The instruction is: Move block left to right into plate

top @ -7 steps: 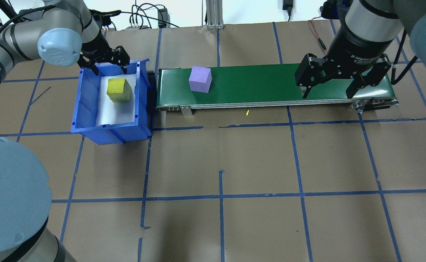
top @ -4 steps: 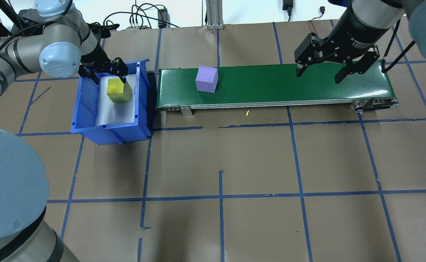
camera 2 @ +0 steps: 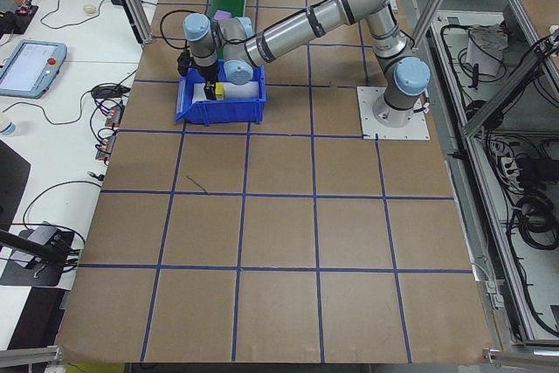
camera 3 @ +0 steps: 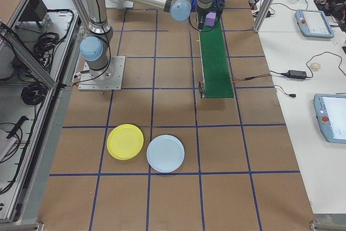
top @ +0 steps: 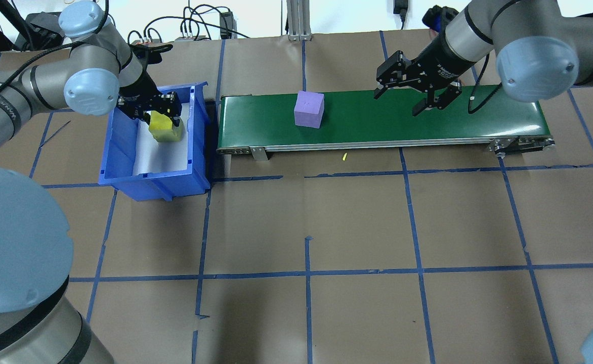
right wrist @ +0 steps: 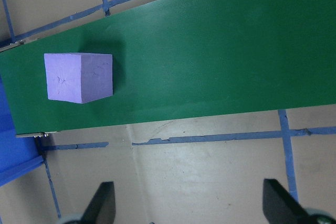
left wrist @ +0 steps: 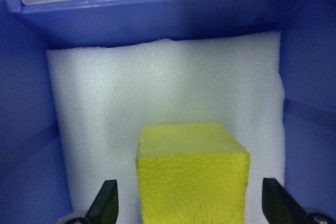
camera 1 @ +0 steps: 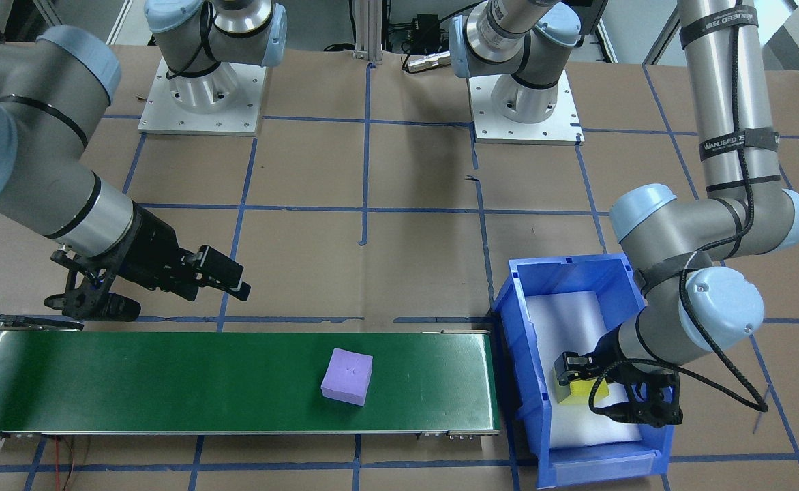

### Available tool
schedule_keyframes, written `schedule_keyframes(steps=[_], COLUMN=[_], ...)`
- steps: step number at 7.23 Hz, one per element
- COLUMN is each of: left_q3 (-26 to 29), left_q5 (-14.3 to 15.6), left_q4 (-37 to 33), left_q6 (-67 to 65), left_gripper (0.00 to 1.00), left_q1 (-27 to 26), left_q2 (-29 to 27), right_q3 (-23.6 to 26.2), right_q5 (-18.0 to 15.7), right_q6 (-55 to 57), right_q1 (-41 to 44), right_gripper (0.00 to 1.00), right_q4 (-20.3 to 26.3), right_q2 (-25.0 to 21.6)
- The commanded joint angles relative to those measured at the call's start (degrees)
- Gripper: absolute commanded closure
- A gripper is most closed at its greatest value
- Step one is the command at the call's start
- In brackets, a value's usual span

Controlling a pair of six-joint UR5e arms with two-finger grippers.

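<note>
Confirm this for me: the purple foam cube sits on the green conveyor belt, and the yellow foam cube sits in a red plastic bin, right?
Not quite. The purple foam cube is on the green conveyor belt, but the plastic bin holding the yellow foam cube is blue, not red, as the overhead exterior view shows.

I see two arms of silver-grey metal tubing with pale blue round caps on the joints and black bands between segments. Each stands on a square white base plate with small screws. A black cable runs along the left arm, strapped under bands lettered in white. Both wrists end in black two-finger grippers, the left gripper (top: 150,107) and the right gripper (top: 412,94).
</note>
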Motion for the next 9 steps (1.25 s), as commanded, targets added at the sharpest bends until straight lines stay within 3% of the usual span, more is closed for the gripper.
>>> schedule_keyframes(steps=[1, 2, 4, 5, 7, 8, 9], left_q3=[1.3, 1.8, 2.8, 2.7, 2.4, 1.3, 0.9], left_q5=[0.5, 0.5, -0.4, -1.7, -0.5, -1.2, -1.2], left_q4=[-1.3, -5.2, -10.8, -11.7, -9.3, -8.6, -8.1], left_q6=[-0.4, -1.8, -6.3, -9.4, -11.9, -11.9, -12.5], left_gripper=[0.60, 0.60, 0.60, 0.60, 0.59, 0.59, 0.59], left_q1=[0.0, 0.0, -0.6, -3.6, -13.1, -13.7, -14.8], left_q2=[2.5, 6.2, 11.8, 13.2, 13.1, 12.5, 10.8], right_q3=[1.5, 0.5, -3.8, -4.0, -4.2, -4.4, -4.8], right_q5=[2.5, 2.7, 6.7, 6.6, 6.1, 6.0, 2.9], right_q6=[0.2, 1.3, 8.3, 7.8, 7.7, 7.6, 5.2], right_q1=[-0.1, -0.1, 0.0, 0.0, 0.0, 0.0, -0.1], right_gripper=[0.00, 0.00, 0.00, 0.00, 0.00, 0.01, 0.00], right_q4=[-5.3, -6.1, -7.3, -7.4, -8.7, -9.6, -10.3], right_q2=[2.6, 4.7, 8.0, 8.6, 11.2, 12.4, 12.8])
